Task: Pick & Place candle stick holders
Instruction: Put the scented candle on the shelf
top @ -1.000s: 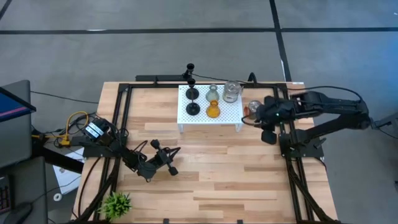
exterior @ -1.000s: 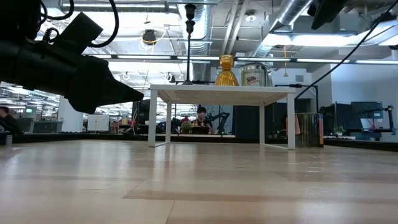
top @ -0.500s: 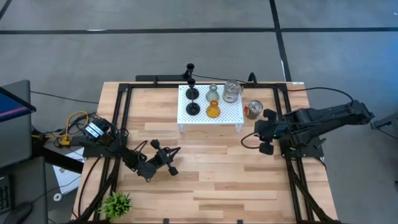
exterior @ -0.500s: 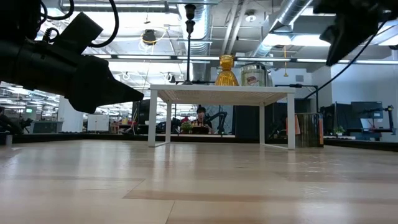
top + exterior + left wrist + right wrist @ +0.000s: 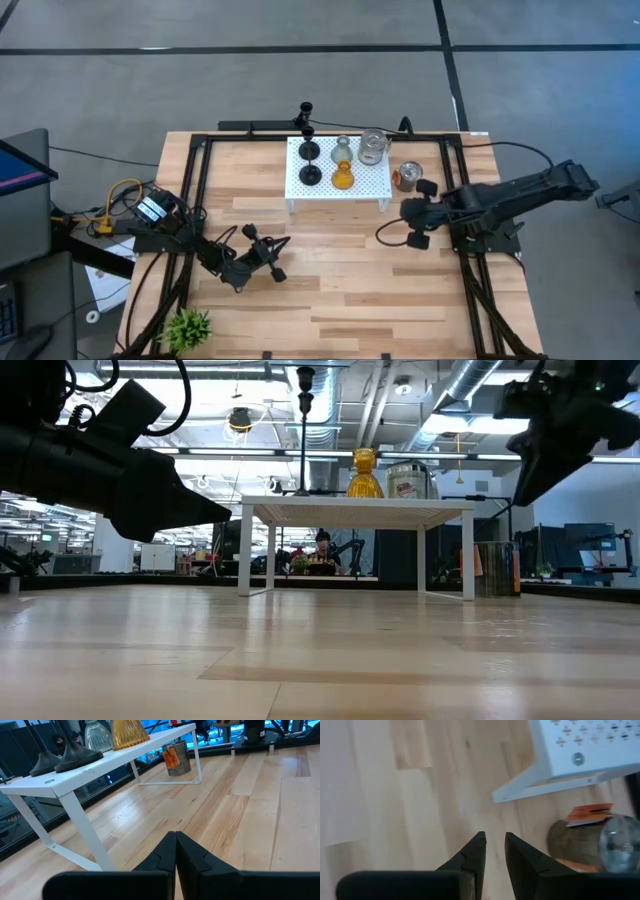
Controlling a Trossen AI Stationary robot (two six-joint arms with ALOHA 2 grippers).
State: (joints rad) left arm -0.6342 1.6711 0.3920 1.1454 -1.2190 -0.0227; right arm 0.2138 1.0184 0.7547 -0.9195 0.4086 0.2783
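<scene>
A white perforated stand [image 5: 365,185] is at the table's far middle. On it stand two black candle stick holders [image 5: 309,150] [image 5: 311,176] on their disc bases, a squat pale-green glass one [image 5: 342,151] and a squat amber one [image 5: 343,179]. The amber one also shows in the low view [image 5: 365,473]. My left gripper [image 5: 283,243] is shut and empty over the near left of the table, also seen in its wrist view [image 5: 175,835]. My right gripper [image 5: 408,222] hangs near the stand's right end with a narrow gap between its fingers [image 5: 493,837], holding nothing.
A clear glass jar [image 5: 372,148] stands on the stand's far right corner. A can with an orange label [image 5: 407,177] stands on the table just right of the stand. A small green plant [image 5: 187,326] is at the near left corner. Bare wood lies near the front edge.
My right gripper has drawn away from the can toward the table's near edge and a little to the left. The can stays upright on the table right of the stand.
</scene>
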